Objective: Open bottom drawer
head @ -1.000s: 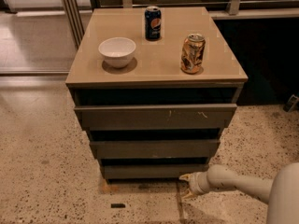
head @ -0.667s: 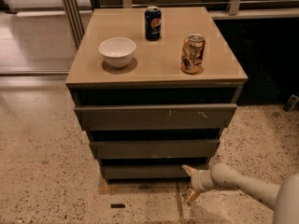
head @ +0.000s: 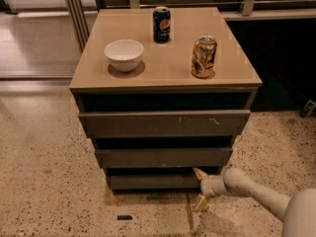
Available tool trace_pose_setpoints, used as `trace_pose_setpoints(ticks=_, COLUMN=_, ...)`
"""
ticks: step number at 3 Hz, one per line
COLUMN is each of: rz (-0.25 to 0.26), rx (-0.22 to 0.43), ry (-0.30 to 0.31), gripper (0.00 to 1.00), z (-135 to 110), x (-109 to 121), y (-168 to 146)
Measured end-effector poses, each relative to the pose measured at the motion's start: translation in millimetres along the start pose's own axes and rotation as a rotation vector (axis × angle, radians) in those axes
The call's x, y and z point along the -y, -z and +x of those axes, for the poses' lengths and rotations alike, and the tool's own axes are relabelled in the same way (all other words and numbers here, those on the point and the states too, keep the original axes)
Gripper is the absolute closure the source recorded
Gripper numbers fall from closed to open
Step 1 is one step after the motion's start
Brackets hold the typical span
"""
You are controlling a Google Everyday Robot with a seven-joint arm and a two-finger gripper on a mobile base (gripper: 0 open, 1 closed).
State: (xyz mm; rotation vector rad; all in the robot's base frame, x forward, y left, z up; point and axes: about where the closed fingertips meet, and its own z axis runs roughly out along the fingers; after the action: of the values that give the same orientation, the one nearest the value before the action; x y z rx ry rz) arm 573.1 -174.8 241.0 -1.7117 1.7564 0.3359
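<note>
The bottom drawer [head: 153, 181] is the lowest, narrowest dark grey-brown front of the cabinet, a plain strip just above the floor. My gripper [head: 201, 187] is at its right end, on a white arm that reaches in from the lower right. Its two pale fingers are spread open, the upper fingertip [head: 199, 173] at the drawer's top right edge and the lower one [head: 200, 203] down by the floor. It holds nothing.
Above are the mid-width front [head: 163, 157] and the widest front [head: 165, 123] with white scratches. On the cabinet top stand a white bowl [head: 124, 54], a blue soda can [head: 161, 24] and a dented gold can [head: 204, 57]. A small dark object [head: 124, 217] lies on the speckled floor.
My gripper has moved a little at about the same height, and is still at the right end of the bottom drawer.
</note>
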Motion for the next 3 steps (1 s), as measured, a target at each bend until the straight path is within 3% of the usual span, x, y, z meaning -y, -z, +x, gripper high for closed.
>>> trace_pose_setpoints(ticks=3, rz=-0.044, rx=0.020, ry=-0.051, gripper=0.00, z=24.6, x=22.9, y=-39.3)
